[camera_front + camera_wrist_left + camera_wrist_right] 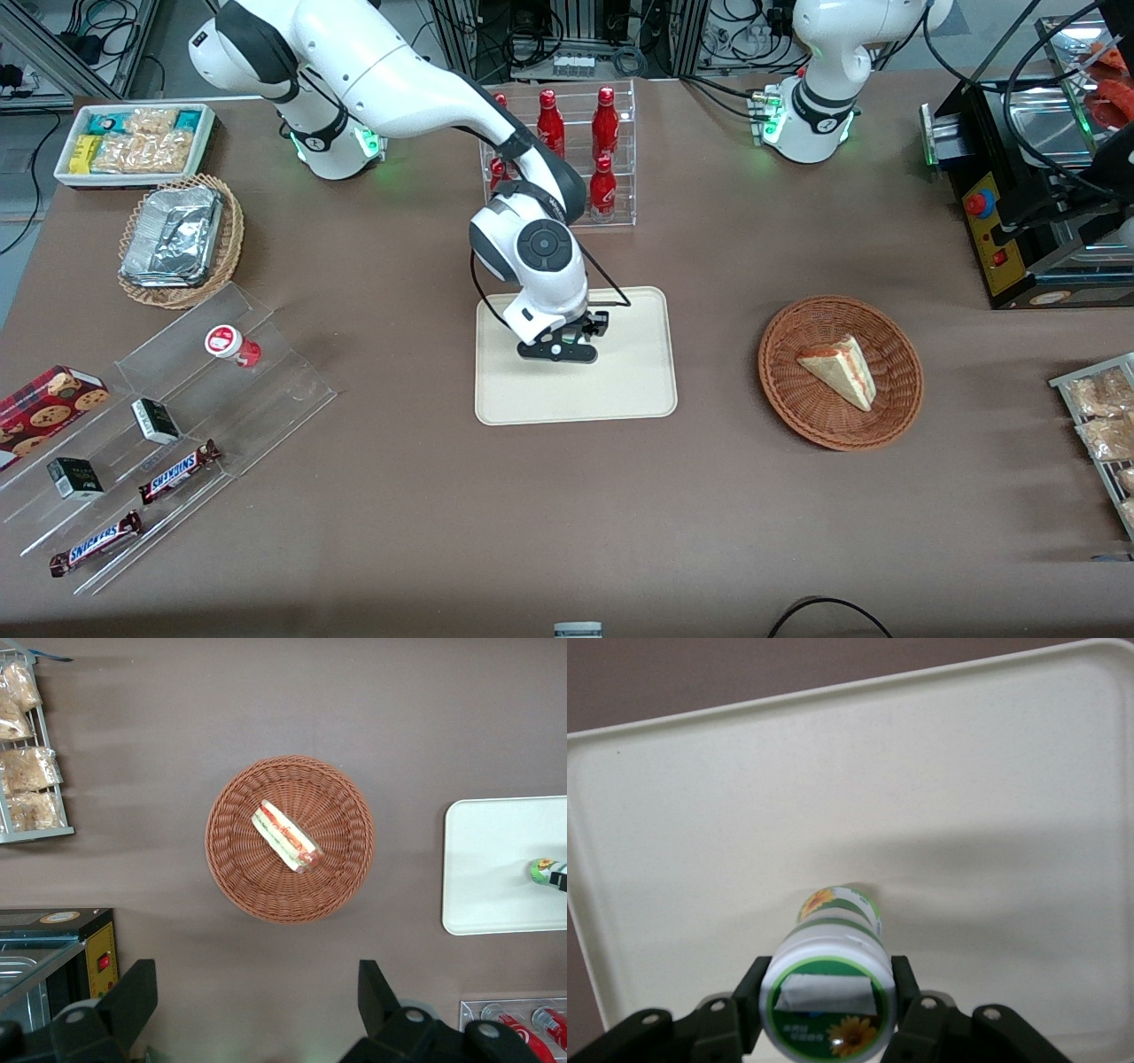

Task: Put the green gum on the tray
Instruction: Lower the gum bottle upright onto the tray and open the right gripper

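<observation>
My right gripper (567, 347) (826, 997) hovers low over the middle of the cream tray (620, 390) (700, 815). It is shut on the green gum (831, 943), a small white bottle with a green-rimmed lid and a sunflower label. The black fingers (749, 1001) press on both sides of the bottle near its lid. The bottle stands upright with its base at or just above the tray floor; I cannot tell if it touches. In the front view the wrist hides the gum. The left wrist view shows the green gum (542, 871) over the tray (496, 859).
A red-lidded gum bottle (229, 343) sits on a clear stepped stand (177, 425) with Snickers bars, toward the working arm's end. A clear rack of red bottles (576, 151) stands farther from the front camera than the tray. A wicker basket (780, 372) holds a sandwich.
</observation>
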{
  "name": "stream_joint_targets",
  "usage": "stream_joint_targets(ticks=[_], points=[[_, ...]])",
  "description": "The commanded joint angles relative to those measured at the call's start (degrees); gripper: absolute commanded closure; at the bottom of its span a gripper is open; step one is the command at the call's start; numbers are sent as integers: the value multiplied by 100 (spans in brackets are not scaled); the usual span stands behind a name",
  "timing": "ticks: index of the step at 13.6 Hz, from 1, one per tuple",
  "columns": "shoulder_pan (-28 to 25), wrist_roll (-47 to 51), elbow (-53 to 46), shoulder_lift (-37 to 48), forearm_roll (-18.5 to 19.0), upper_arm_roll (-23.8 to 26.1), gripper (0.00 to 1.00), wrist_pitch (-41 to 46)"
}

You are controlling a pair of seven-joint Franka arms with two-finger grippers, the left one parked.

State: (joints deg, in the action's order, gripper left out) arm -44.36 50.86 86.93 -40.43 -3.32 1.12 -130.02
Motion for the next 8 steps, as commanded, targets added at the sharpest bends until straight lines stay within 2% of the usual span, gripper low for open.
stream_joint_targets(ticks=[1,4,5,6,8], points=[[-55,109,-176,-211,42,-68,100,-137],[-55,109,-176,-264,270,-68,100,-164],[-55,100,-176,-273,271,-68,66,-155],[-55,109,-176,-290,271,-68,1,-164],[-116,109,-168,-290,349,-85,0,-155]])
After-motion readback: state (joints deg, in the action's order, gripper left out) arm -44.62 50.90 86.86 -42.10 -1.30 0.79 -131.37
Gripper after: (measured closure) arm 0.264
